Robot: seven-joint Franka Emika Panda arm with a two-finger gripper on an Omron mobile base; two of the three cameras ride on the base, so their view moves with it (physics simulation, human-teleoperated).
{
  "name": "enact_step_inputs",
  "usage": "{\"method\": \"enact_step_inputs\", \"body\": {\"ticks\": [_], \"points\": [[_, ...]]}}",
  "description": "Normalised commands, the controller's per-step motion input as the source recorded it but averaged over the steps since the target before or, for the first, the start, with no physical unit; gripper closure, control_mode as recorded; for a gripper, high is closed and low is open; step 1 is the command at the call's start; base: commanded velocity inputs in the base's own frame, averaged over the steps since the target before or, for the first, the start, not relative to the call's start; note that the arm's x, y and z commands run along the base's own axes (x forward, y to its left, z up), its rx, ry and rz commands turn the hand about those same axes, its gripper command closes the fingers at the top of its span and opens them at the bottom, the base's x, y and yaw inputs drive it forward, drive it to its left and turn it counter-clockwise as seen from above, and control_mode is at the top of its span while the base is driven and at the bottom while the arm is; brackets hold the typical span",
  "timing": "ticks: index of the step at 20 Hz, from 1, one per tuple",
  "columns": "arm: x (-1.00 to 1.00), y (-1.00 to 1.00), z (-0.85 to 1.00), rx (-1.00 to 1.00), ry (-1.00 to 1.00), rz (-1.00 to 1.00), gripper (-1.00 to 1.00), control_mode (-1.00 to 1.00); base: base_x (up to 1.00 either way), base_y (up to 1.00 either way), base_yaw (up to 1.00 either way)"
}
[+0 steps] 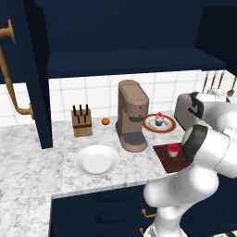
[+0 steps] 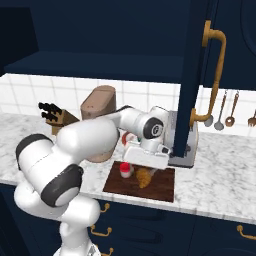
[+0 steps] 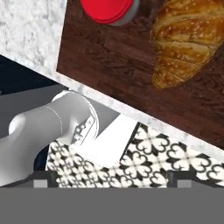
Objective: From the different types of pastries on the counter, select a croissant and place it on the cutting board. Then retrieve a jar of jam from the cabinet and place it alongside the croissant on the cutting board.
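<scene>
Board: jar of jam (image 2: pixel 125 170) beside croissant (image 2: pixel 144 177) on cutting board (image 2: pixel 162 187); both placed
Gripper (image 2: pixel 146 169): just above them; open
Risk: a careless retreat could knock the jar

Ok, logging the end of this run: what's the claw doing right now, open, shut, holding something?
Claw: open; it hangs over the board, with jar and croissant both lying on the board.

Hand view: jar of jam (image 3: pixel 108 9) cut off at 12 o'clock, croissant (image 3: pixel 188 39) at 2 o'clock. Left base view: arm hides part of cutting board (image 1: pixel 163 155).
</scene>
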Motion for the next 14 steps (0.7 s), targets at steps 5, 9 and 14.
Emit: {"method": "enact_step_inputs", "body": {"ticks": [5,9,14], "points": [[-0.36,0.24,-0.17,-0.02,0.00,0.09,-1.00,-1.00,0.00,0.00,0.00],[-0.01,-0.02,-0.77,-0.32,-0.01,0.18,-1.00,-1.00,0.00,0.00,0.00],[-0.10,-0.30,-0.41,-0.15,0.00,0.15,-1.00,-1.00,0.00,0.00,0.00]]}}
